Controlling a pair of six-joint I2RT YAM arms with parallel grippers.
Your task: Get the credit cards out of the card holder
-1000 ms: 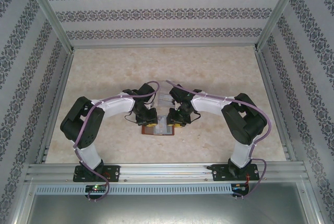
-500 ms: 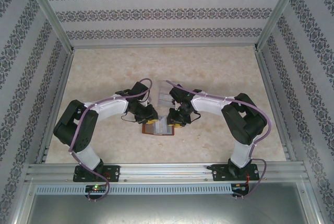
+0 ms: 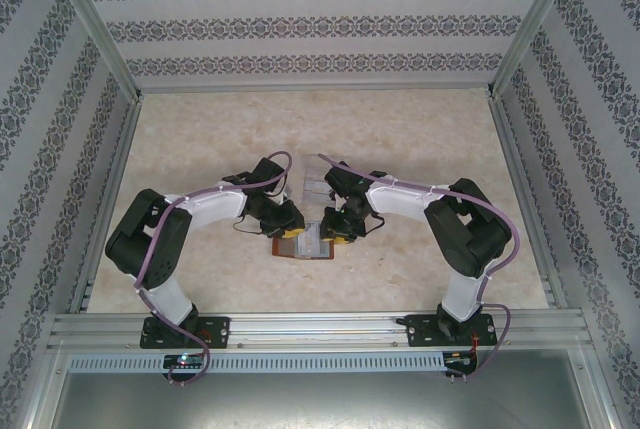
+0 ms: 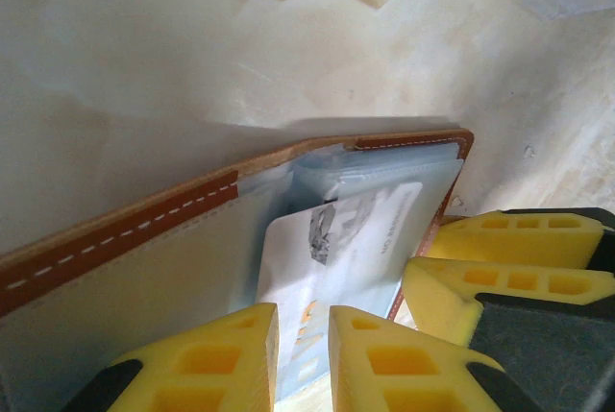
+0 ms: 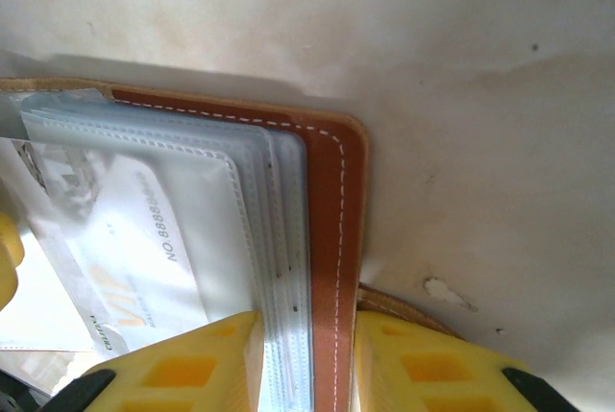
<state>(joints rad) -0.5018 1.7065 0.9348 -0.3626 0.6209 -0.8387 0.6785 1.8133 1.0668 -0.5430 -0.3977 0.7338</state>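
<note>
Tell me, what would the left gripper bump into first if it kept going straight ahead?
Probably the white card poking out of the card holder; it lies in the gap between the left gripper's jaws. Depth is hard to judge, so contact is unclear.

Credit card [image 4: 336,249] in card holder [image 5: 338,220], box [image 3: 317,187] behind, on table [image 3: 420,139].

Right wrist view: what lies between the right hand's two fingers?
The wallet, its stitched brown edge and stacked clear pockets, lies in the gap of the right hand in the right wrist view. Whether the fingers clamp it is unclear.
</note>
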